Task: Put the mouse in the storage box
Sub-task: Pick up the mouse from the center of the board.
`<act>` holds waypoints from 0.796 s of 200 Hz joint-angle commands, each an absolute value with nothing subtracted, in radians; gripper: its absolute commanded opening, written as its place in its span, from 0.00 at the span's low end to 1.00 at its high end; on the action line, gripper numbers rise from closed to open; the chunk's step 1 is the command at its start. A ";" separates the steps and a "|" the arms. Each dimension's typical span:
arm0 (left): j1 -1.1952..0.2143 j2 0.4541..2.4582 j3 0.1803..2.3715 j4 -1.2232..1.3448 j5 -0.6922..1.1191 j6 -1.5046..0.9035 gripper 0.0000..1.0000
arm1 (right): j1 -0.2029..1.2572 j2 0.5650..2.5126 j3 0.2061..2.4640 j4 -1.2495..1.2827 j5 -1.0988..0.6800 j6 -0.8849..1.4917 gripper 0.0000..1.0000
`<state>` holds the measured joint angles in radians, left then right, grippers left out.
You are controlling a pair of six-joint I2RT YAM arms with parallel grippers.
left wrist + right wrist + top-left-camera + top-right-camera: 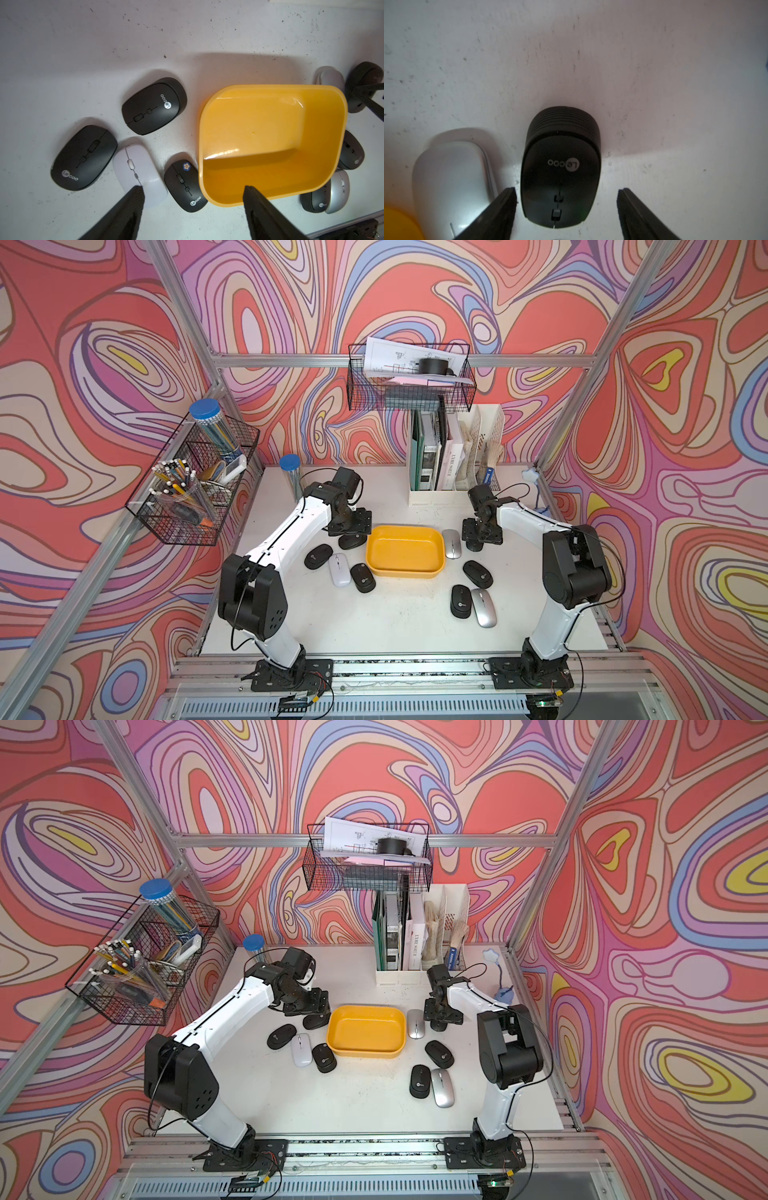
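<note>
Sitting mid-surface (395, 622) in both top views, the yellow storage box (405, 549) (365, 1029) has mice scattered left and right of it, all outside. The left tool (352, 536) hangs by its far-left corner. The right tool (478, 541) hangs just right of a silver mouse (451, 543) beside the box.

From the left wrist, the left tool (193, 188) is spread wide, gripping nothing, above a white mouse (139, 172) and the box rim.

From the right wrist, the right tool (566, 190) stands apart, straddling a black mouse (560, 176) lying on the surface, ungripped.
</note>
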<state>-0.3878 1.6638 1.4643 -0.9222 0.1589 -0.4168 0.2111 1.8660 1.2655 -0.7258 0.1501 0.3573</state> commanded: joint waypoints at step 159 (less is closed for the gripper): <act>-0.658 1.943 1.678 -0.662 0.488 -0.599 0.78 | 0.169 1.943 1.261 -0.691 0.093 0.444 0.69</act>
<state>-0.6445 1.9141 1.6493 -0.6209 0.5022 -0.6106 0.1761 1.9224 1.2854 -0.7013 0.1062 0.4126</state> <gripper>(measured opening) 0.782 0.706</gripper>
